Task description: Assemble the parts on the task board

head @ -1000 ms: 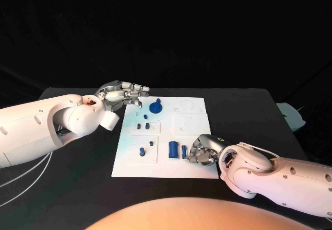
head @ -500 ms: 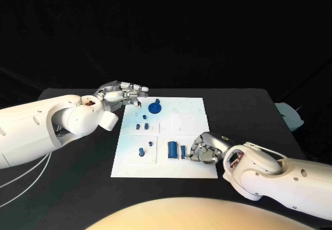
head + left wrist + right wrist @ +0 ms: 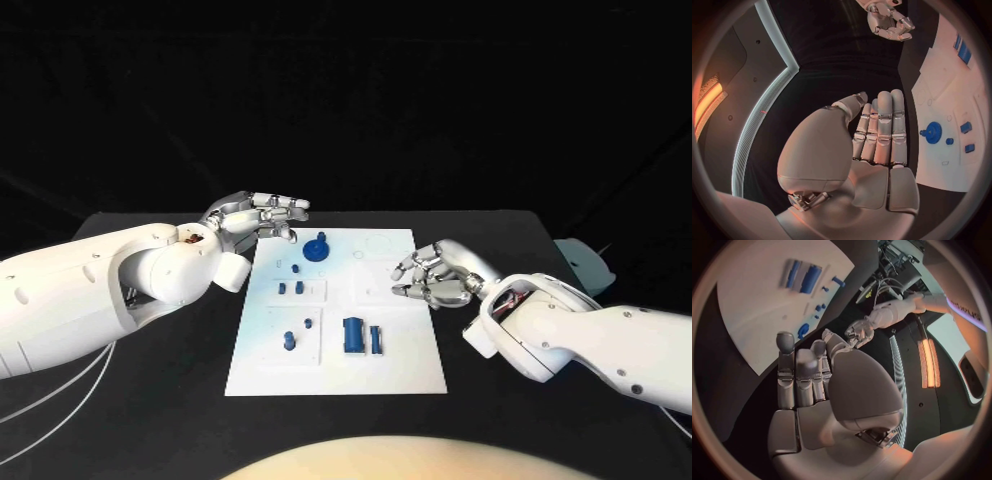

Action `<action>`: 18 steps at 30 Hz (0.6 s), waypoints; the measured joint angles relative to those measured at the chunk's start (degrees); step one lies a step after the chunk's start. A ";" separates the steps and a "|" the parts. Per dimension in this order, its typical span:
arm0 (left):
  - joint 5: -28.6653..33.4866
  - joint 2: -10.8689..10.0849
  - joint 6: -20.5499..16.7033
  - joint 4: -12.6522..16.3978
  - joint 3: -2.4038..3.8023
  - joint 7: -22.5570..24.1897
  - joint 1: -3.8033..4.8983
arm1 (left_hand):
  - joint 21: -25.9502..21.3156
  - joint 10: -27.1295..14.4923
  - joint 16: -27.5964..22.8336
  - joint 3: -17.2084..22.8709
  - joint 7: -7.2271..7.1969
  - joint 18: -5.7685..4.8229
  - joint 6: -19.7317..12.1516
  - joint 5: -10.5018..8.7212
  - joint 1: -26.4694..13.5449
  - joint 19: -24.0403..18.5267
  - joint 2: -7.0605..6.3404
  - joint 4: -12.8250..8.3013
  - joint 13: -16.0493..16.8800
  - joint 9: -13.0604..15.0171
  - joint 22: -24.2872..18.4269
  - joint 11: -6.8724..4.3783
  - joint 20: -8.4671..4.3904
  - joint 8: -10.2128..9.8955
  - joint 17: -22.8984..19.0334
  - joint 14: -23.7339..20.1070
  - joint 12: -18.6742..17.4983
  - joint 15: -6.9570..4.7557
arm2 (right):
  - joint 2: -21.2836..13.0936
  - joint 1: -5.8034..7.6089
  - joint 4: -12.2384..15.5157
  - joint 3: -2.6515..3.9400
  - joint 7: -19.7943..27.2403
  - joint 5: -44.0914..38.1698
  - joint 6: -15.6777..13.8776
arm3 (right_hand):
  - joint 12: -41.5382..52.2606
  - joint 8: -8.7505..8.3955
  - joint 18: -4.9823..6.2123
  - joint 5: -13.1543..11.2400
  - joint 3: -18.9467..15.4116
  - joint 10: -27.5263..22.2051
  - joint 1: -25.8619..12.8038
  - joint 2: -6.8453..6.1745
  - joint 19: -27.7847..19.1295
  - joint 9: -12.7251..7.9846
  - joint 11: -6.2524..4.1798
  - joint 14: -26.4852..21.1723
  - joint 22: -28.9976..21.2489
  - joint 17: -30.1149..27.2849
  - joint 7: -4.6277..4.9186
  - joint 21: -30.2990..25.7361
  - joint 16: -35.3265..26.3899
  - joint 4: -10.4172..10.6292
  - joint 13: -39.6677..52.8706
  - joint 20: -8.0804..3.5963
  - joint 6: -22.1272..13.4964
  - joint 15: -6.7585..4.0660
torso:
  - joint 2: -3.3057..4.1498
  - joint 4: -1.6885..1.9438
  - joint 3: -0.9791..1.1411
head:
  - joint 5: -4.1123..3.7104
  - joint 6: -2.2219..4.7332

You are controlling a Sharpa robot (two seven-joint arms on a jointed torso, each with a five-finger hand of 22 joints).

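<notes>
Black tabletop (image 3: pixel 144 400) is carrying the white task board (image 3: pixel 411 360) at its middle, with darkness lying behind. Blue parts (image 3: pixel 356 334) are sitting on the board's near half, and a round blue gear (image 3: pixel 316 250) is standing farther back. The left hand (image 3: pixel 264 216) is hovering empty, fingers apart, at the board's far left corner. The right hand (image 3: pixel 436 275) is hanging empty over the right edge, fingers loosely curved.

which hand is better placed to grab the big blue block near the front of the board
Probably the right hand. It hovers open over the task board's right side, nearer the big blue block. The left hand sits open past the board's far left corner, by the blue gear, so it would need a longer reach.
</notes>
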 measured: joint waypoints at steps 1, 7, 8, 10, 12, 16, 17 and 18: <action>0.39 0.34 -0.42 -0.46 0.00 0.66 -0.07 | -0.45 0.13 -0.54 -0.05 -0.18 0.00 0.18 0.00 -0.24 -0.08 0.24 0.06 -0.04 0.08 -0.22 -0.13 0.08 0.24 -0.24 -0.19 0.02 -0.03 | 0.49 0.48 -1.45 0.02 1.60 2.94 -0.02 | -3.29 -0.99 0.00 -0.55 1.21 -0.56 0.38 -0.37 -1.52 -0.81 0.57 -1.87 -1.48 -4.36 0.46 -2.67 -5.60 -0.34 -3.09 0.49 -0.45 0.53 | -0.14 -0.01 -0.09 | -0.02 0.43; 2.40 3.99 -4.10 -6.09 -0.03 5.45 -1.22 | -6.69 3.07 -13.61 1.90 -0.60 -0.02 1.24 0.00 -0.69 -2.20 0.51 1.51 -2.90 0.13 -4.20 0.38 0.51 1.07 -5.79 -0.43 -4.19 0.09 | 4.87 2.87 -12.95 0.41 9.69 19.75 0.97 | -20.57 -6.18 0.00 -4.40 10.29 0.43 2.44 -1.59 -10.17 -5.91 3.06 -8.38 -7.85 -18.34 2.71 -11.84 -28.08 -3.47 -23.27 3.45 1.07 3.47 | -1.27 0.00 -0.48 | -0.13 3.01; 2.66 4.50 -4.55 -6.96 -0.03 6.10 -1.48 | -8.06 3.32 -17.00 2.18 -0.60 -0.03 1.24 0.00 -0.93 -2.67 0.27 1.79 -3.57 0.07 -5.05 0.62 0.83 1.07 -7.08 -0.23 -5.51 0.30 | 5.72 3.04 -14.75 0.51 10.59 21.68 1.29 | -22.29 -6.89 -0.01 -4.60 11.05 1.16 1.91 -2.12 -10.82 -6.65 3.27 -8.41 -8.71 -20.05 3.00 -12.76 -30.61 -3.65 -25.90 4.10 1.37 3.89 | -1.52 0.02 -0.54 | -0.03 3.46; 3.32 5.56 -5.36 -8.88 -0.03 7.48 -2.13 | -11.70 3.48 -24.49 2.98 -0.44 -0.01 1.08 0.00 -1.15 -3.62 0.05 2.10 -4.49 -0.19 -7.42 0.63 1.77 0.46 -9.63 -0.49 -8.92 1.95 | 7.67 3.38 -18.64 0.73 12.50 25.54 2.23 | -24.50 -7.83 -0.01 -4.60 11.89 1.50 1.14 -2.72 -12.02 -7.58 3.45 -9.37 -10.05 -22.28 2.89 -14.16 -33.99 -3.84 -29.08 4.68 1.84 4.84 | -1.81 0.02 -0.62 | 0.13 4.06; 3.67 6.13 -5.70 -9.81 -0.03 8.16 -2.45 | -14.71 4.00 -29.13 3.30 0.15 -0.01 0.48 0.00 -1.43 -4.62 -0.23 2.41 -4.56 -0.38 -9.40 1.14 2.77 -0.11 -11.05 -1.06 -11.19 2.53 | 8.59 3.52 -20.43 0.86 13.46 27.32 2.83 | -26.04 -8.53 -0.01 -4.60 12.37 1.15 0.18 -2.93 -12.81 -8.22 3.79 -10.06 -11.25 -23.77 2.89 -15.36 -36.16 -3.82 -31.22 5.26 1.84 5.53 | -1.99 0.03 -0.67 | 0.25 4.52; 4.63 8.00 -6.16 -12.07 -0.03 9.88 -3.29 | -27.14 4.08 -40.78 1.22 0.58 0.00 -0.82 0.00 -2.46 -9.05 -0.40 3.55 -4.54 -0.63 -17.84 2.41 6.61 -2.33 -14.76 -4.61 -17.39 5.18 | 11.40 3.68 -25.89 1.12 16.18 31.60 4.88 | -29.54 -10.11 -0.01 -4.90 13.29 0.69 -1.69 -3.17 -13.48 -9.88 4.92 -10.30 -14.75 -27.49 3.41 -17.87 -40.50 -4.00 -36.72 6.27 2.36 6.64 | -2.35 0.07 -0.65 | 0.52 5.49; 4.79 8.25 -6.18 -12.37 -0.03 10.15 -3.41 | -29.88 3.82 -43.26 0.42 0.30 0.00 -1.17 0.00 -2.48 -9.65 -0.39 3.56 -4.54 -0.63 -19.73 2.75 7.63 -2.90 -15.68 -5.94 -18.60 5.69 | 11.92 3.69 -26.79 1.17 16.65 32.24 5.31 | -30.17 -10.37 0.00 -4.96 13.29 0.93 -2.00 -3.19 -13.12 -10.24 5.16 -10.10 -15.59 -28.35 3.51 -18.28 -41.33 -4.00 -37.95 6.63 2.47 6.84 | -2.43 0.07 -0.62 | 0.64 5.73; 4.96 8.45 -6.20 -12.62 -0.03 10.40 -3.49 | -32.69 3.31 -45.59 -0.60 -0.02 0.01 -1.49 0.00 -2.48 -10.40 -0.39 3.55 -4.55 -0.63 -21.72 3.27 8.40 -3.57 -16.64 -7.06 -19.88 6.29 | 12.30 3.70 -27.41 1.22 17.05 32.74 5.68 | -30.84 -10.59 -0.02 -4.96 13.33 1.36 -2.25 -3.33 -12.81 -10.73 5.26 -9.68 -16.58 -29.35 3.55 -18.76 -42.24 -4.04 -39.33 6.94 2.50 6.97 | -2.48 0.07 -0.62 | 0.73 5.89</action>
